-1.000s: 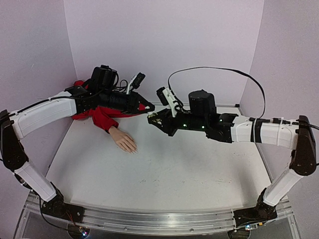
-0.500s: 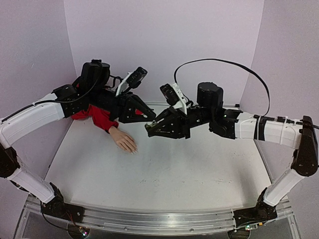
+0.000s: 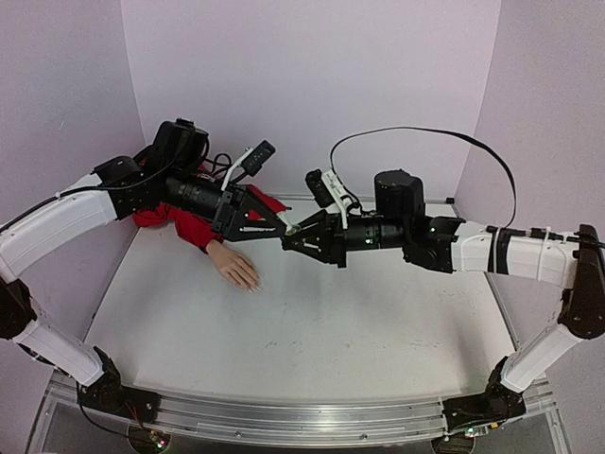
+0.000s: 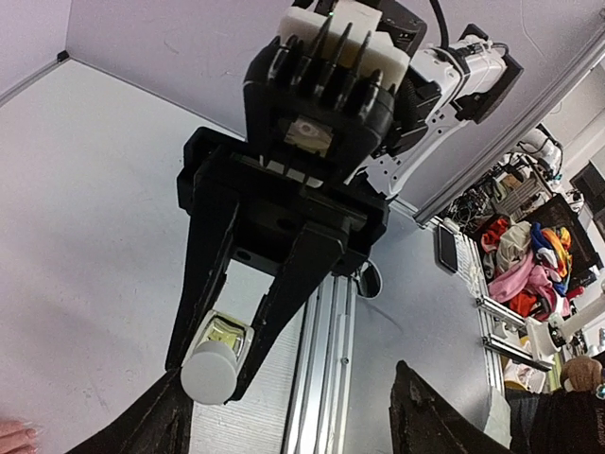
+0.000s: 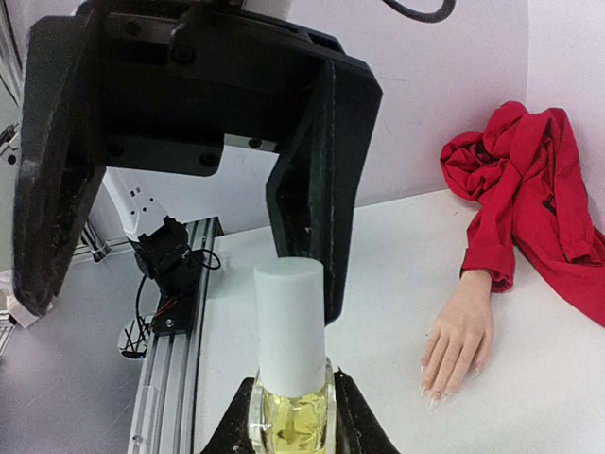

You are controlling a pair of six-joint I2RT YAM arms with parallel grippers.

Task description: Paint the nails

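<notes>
The pale mannequin hand (image 3: 234, 267) lies palm down on the white table, its red sleeve (image 3: 189, 225) bunched at the back left. Its nails (image 5: 430, 395) are long and pale. My right gripper (image 5: 291, 433) is shut on a small bottle (image 5: 291, 421) of yellowish liquid, whose white cap (image 5: 289, 322) points at the left arm. In mid-air above the table my left gripper (image 3: 281, 228) meets it tip to tip and is open. Its black fingers (image 5: 317, 189) straddle the cap without pinching it. In the left wrist view the cap (image 4: 210, 372) sits next to one finger.
Lilac walls close in the table (image 3: 312, 331) at the back and both sides. An aluminium rail (image 3: 284, 416) runs along the near edge by the arm bases. The right arm's black cable (image 3: 416, 132) loops high above it.
The left jaws were closed a second ago and now stand spread apart around the cap. Both grippers dipped toward the table, then rose slightly, still tip to tip.
</notes>
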